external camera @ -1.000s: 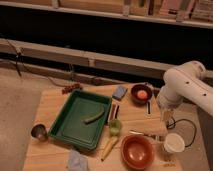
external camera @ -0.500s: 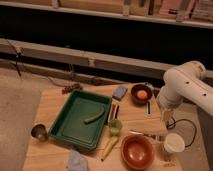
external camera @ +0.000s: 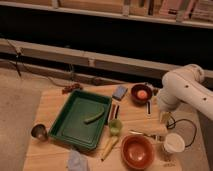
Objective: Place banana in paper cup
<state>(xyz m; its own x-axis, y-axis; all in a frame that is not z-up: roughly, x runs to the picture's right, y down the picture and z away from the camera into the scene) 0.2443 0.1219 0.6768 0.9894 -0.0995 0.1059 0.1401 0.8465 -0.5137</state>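
Stillness on the table: only the arm has shifted over the last second. The gripper (external camera: pixel 165 118) hangs at the worktop's (external camera: pixel 55 107) right side near the paper cup (external camera: pixel 175 143); its grip cannot be told. The banana (external camera: pixel 110 147), pale and slender, lies untouched beside the red bowl (external camera: pixel 136 151).

Wooden table (external camera: pixel 52 107) on grey floor (external camera: pixel 17 100), dark wall (external camera: pixel 100 35) behind

White robot arm (external camera: pixel 183 88), thick rounded segments.
Smooth shells; thin black cable (external camera: pixel 187 126) loops by the pale claw (external camera: pixel 165 118) above the counter's (external camera: pixel 52 107) right edge.
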